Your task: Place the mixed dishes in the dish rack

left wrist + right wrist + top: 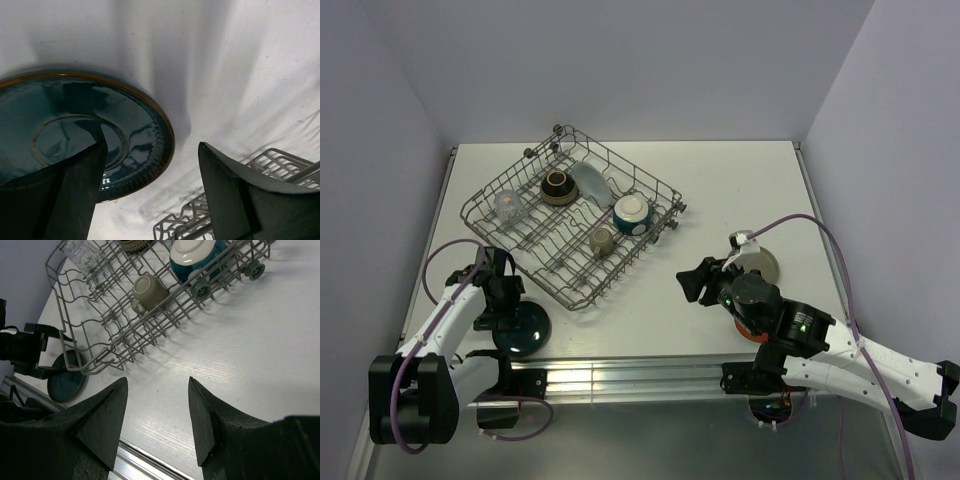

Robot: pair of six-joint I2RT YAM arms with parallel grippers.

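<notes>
The dish (75, 110) lies flat on the surface (250, 340) just beside the rack (626, 167), not yet loaded. The left pincer (150, 145) is set open astride its rim, presumably for an edge grip. The right pincer (157, 382) is seen open, empty and well apart.

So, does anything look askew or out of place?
The dish rack sits at an angle to the table edges, and the grey mug stands upside down in it. Nothing looks spilled.
</notes>
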